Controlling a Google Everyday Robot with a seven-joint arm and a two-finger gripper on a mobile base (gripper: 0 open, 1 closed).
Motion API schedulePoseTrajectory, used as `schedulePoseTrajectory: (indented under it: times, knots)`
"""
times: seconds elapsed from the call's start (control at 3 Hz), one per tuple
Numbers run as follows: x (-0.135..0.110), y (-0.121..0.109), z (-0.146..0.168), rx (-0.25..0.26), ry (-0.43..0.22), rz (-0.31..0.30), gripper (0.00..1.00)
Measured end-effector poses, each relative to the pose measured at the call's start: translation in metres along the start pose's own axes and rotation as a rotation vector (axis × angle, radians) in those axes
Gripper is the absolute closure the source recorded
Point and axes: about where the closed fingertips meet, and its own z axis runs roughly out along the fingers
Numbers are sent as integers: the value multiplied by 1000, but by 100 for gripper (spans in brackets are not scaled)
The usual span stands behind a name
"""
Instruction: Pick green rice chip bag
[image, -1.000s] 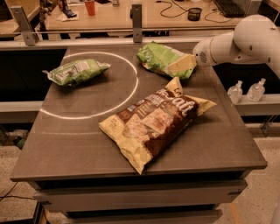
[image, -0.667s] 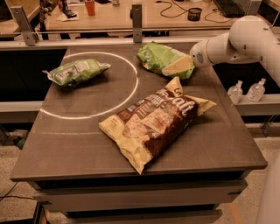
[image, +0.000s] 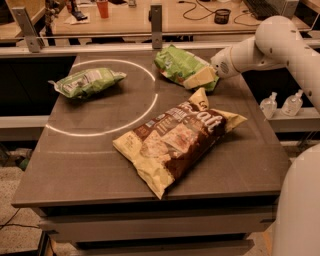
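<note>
Honestly the arm (image: 280, 42) is just smooth glossy white tubes with fat rounded joints, a small dotted round patch by the wrist, gripper (image: 215, 74) up around 2 o'clock.

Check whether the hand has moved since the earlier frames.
Yes, slightly: the hand edged left toward the post, at the green rice chip bag's right end.

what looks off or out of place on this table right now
Nothing is spilled or visibly torn. The brown-and-cream bag lies diagonally, one corner close to the table's front edge. The pincer is at the pale end of the green rice chip bag near the back.
</note>
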Motion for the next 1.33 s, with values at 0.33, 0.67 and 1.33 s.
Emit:
schedulePoseTrajectory:
  times: [0.33,0.67,1.33]
  knots:
    - [4,2,-1,-13,19,-19,61]
    - [2,2,-2,-13,19,-20,85]
    - [2,2,-3,-13,19,-20,100]
